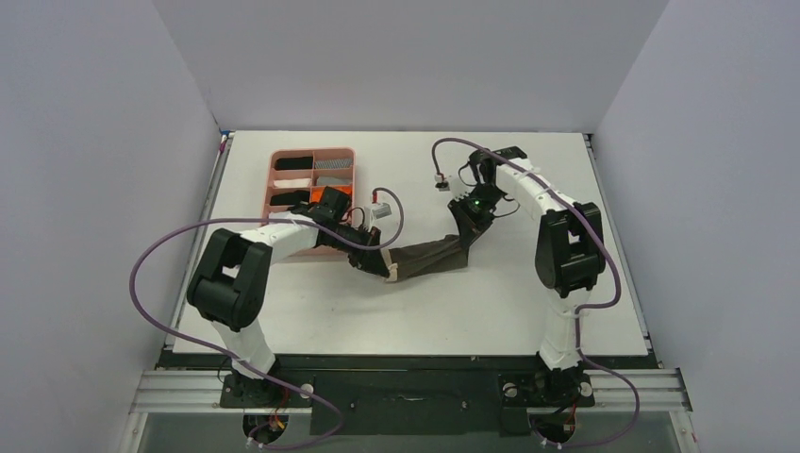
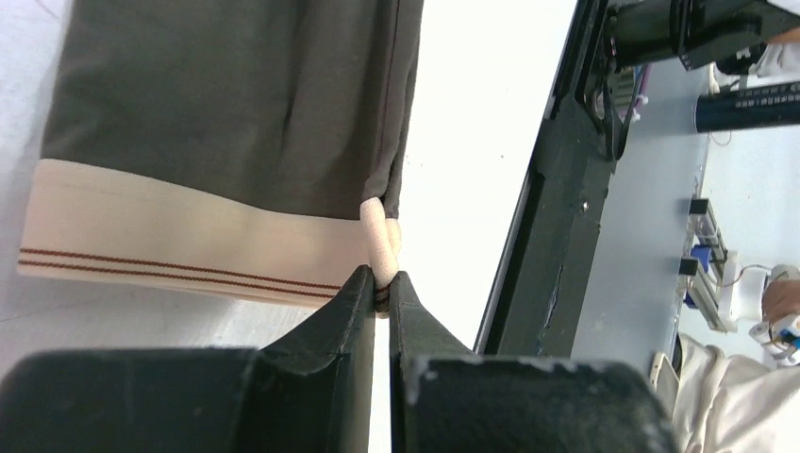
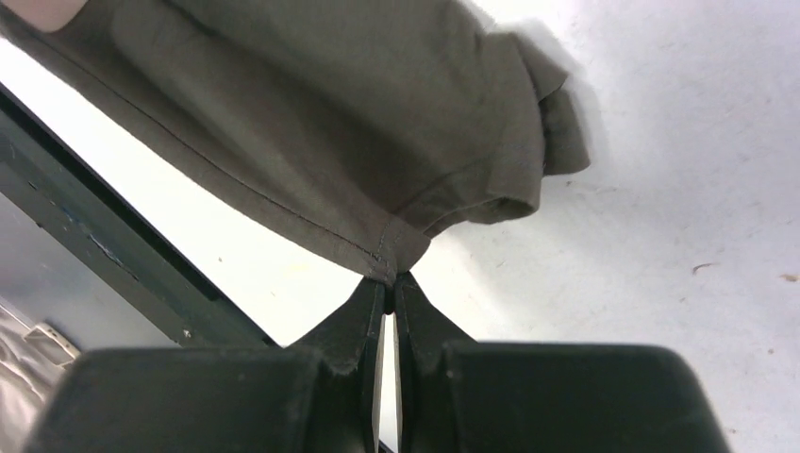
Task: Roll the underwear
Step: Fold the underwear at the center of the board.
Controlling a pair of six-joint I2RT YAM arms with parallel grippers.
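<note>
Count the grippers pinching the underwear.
2. The left gripper pinches the underwear at its tan waistband corner; the right gripper pinches a dark hem at the other end.

Plain grey walls [image 1: 94, 142] enclose a white table [image 1: 425, 321] under even, bright light; beyond its black front edge [image 1: 425, 363], a grey floor [image 2: 651, 236] holds what may be equipment [image 2: 712, 283].

The underwear [image 2: 226, 104] is showing as soft, matt grey-brown knit cloth with stitched seams, its waistband [image 2: 189, 231] looking like smoother beige elastic weave. The left gripper [image 2: 379, 283] and right gripper [image 3: 389, 288] are presenting matt black plastic fingers, scuffed pale at the edges. The table [image 3: 679, 189] is appearing white, matt and smooth, lightly flecked, and the tray [image 1: 311, 151] is reading as pink plastic
</note>
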